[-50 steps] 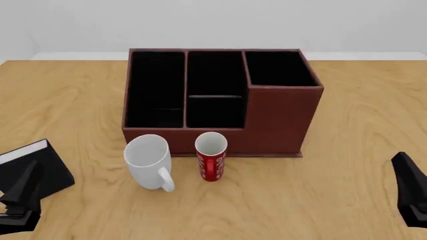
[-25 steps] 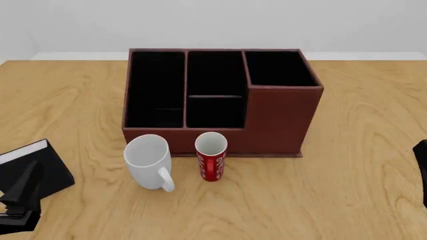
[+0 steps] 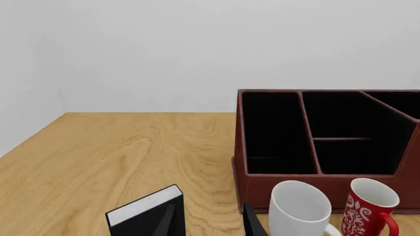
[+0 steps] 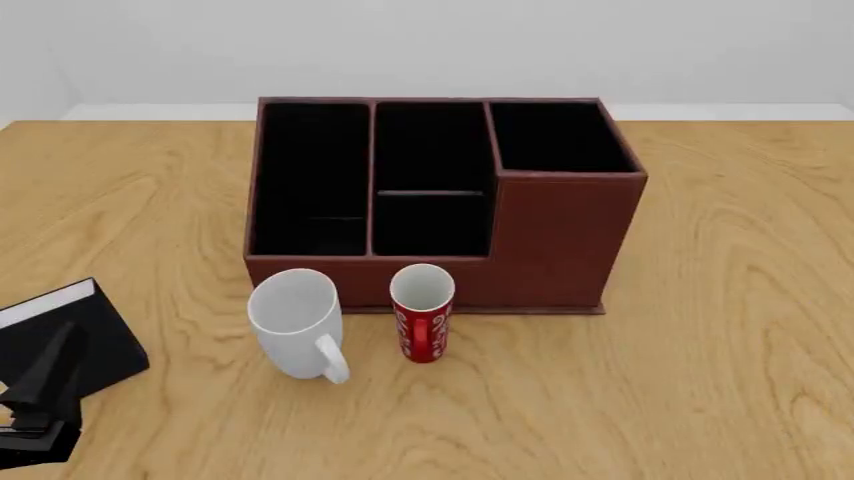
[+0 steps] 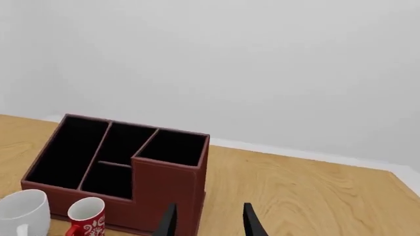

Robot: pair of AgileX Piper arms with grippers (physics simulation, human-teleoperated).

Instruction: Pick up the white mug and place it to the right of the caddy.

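Front view first: my right arm has gone out of it altogether. A second ago its dark bulk stood at the 4 o'clock edge of the picture, half a second ago only a sliver showed there, and now that corner is bare wood. I judge this a pull-back and lift of the right arm, not an approach, so the pick has not begun.

My right pincer [image 5: 208, 220] shows only in its own wrist view, as two dark finger tips with a clear gap between them and nothing in it: released. It looks over the caddy [image 4: 441, 200] from high up, with free surface [image 4: 721, 340] beyond the tips.

My left pincer [image 3: 211, 223] is also spread and empty in its wrist view. In the front view it sits at 8 o'clock, in the same place as in both earlier pictures, partly over the black box [image 4: 60, 335] with the white edge; whether it touches that box I cannot tell from here.

The white mug [image 4: 300, 325] stands upright on the surface against the caddy's near wall, at about 7 o'clock from the caddy's middle, handle turned toward me. The red mug [image 4: 423, 325] is just beside it at 3 o'clock, apart from it. Neither mug has shifted. The goal spot, at 3 o'clock of the caddy, holds nothing yet.
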